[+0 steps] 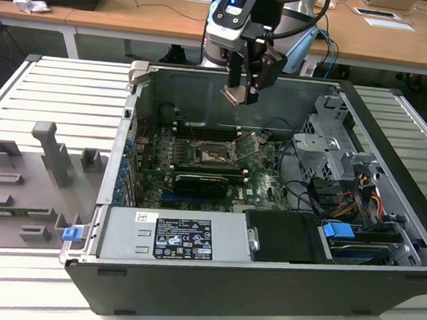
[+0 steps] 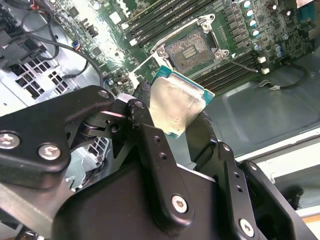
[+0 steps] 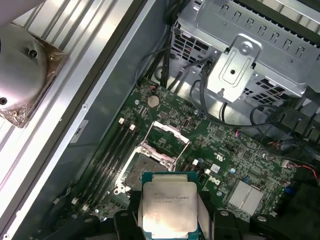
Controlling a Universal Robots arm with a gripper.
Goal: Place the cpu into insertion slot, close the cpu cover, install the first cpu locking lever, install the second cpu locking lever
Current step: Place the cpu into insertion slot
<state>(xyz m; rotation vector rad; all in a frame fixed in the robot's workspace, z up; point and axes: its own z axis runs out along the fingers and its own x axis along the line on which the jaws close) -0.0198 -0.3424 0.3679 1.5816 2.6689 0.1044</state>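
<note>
My gripper (image 1: 241,93) hangs over the open computer case, shut on the cpu (image 1: 232,95), a flat silvery square chip with a green edge. In both wrist views the cpu (image 2: 175,102) (image 3: 167,207) is pinched by its two side edges between the black fingers (image 2: 142,112). Well below it on the green motherboard, the insertion slot (image 1: 215,155) (image 2: 192,50) (image 3: 140,172) lies uncovered with its dark pin grid showing. The cpu cover (image 3: 170,135) stands swung up at one edge of the slot. A thin locking lever (image 2: 245,64) sticks out beside the socket.
Long black memory slots (image 1: 204,134) flank the socket. A metal drive cage (image 1: 331,150) with cables fills the case on the exterior view's right, and the power supply (image 1: 182,238) lies at the front. Grey fixtures (image 1: 53,152) sit on the slatted table at the left.
</note>
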